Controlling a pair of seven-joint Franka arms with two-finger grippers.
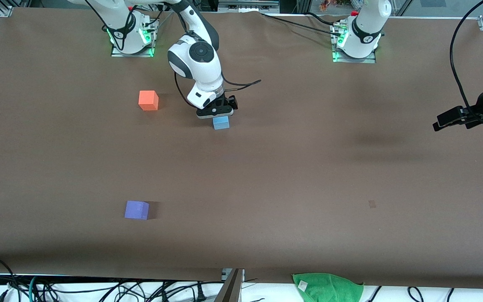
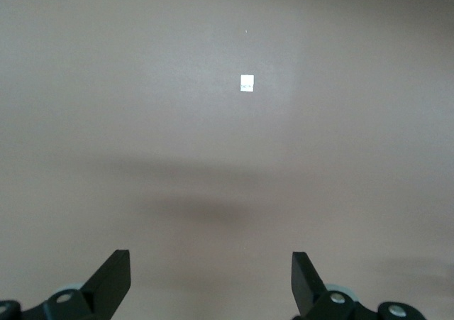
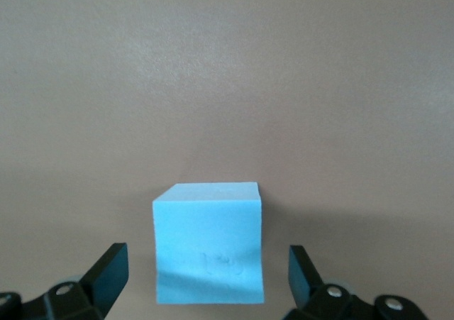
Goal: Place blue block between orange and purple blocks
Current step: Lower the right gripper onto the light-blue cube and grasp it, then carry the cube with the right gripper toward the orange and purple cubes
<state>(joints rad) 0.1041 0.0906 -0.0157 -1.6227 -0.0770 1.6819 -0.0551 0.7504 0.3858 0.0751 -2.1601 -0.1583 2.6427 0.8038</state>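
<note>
The light blue block (image 1: pixel 221 122) sits on the brown table, toward the right arm's end. My right gripper (image 1: pixel 216 112) is directly over it and open. In the right wrist view the blue block (image 3: pixel 209 252) lies between the two fingers (image 3: pixel 106 267), with a gap on each side, and the gripper (image 3: pixel 208 263) touches nothing. The orange block (image 1: pixel 148 100) stands beside the blue block, closer to the right arm's end. The purple block (image 1: pixel 136 209) lies much nearer to the front camera. My left gripper (image 1: pixel 440 124) waits open and empty at the left arm's end of the table (image 2: pixel 211 263).
A green cloth (image 1: pixel 327 286) lies at the table's front edge. Cables hang below that edge. A small white label (image 2: pixel 247 83) is stuck on the table under my left gripper. A robot cable (image 1: pixel 241 84) loops out in the air beside my right gripper.
</note>
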